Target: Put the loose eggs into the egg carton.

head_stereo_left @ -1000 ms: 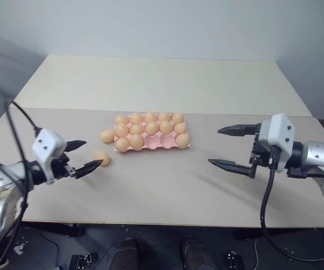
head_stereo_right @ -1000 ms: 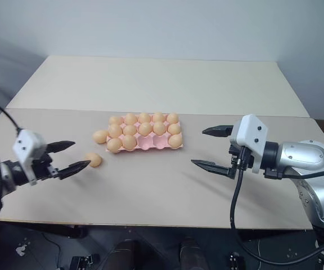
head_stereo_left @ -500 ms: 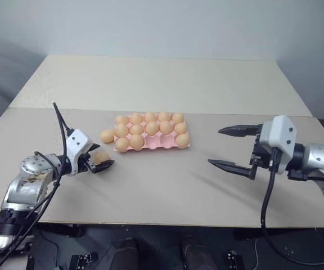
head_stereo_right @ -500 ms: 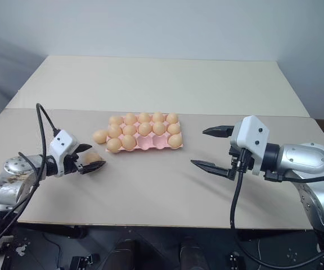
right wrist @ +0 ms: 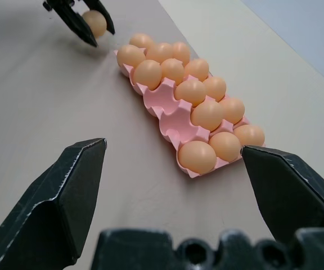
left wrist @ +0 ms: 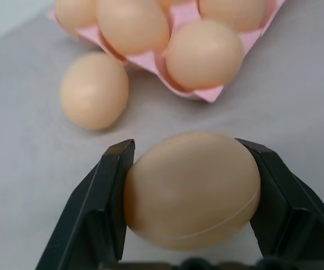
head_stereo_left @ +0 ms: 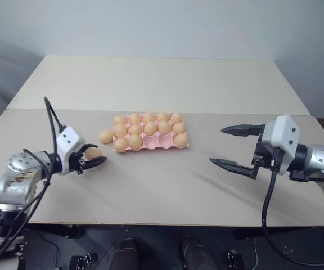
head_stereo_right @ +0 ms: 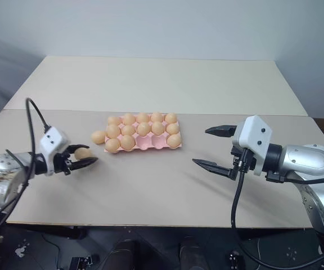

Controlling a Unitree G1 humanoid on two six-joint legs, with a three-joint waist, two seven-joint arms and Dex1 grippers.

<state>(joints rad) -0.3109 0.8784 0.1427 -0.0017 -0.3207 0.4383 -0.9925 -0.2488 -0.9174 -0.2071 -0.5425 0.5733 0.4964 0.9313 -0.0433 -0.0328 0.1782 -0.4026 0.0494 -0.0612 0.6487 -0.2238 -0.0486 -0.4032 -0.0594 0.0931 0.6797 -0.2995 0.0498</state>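
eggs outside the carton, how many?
2. The gripped egg is in the left gripper; the loose egg lies on the table beside the carton's left end.

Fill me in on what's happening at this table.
The robot is loading loose eggs into the pink egg carton. Its left gripper is shut on one egg, both fingers against its sides, low over the table to the left of the carton. A second loose egg lies on the table beside the carton's left edge. The carton is nearly full, with two cups in the near row empty. The right gripper hangs open to the right of the carton, holding nothing.
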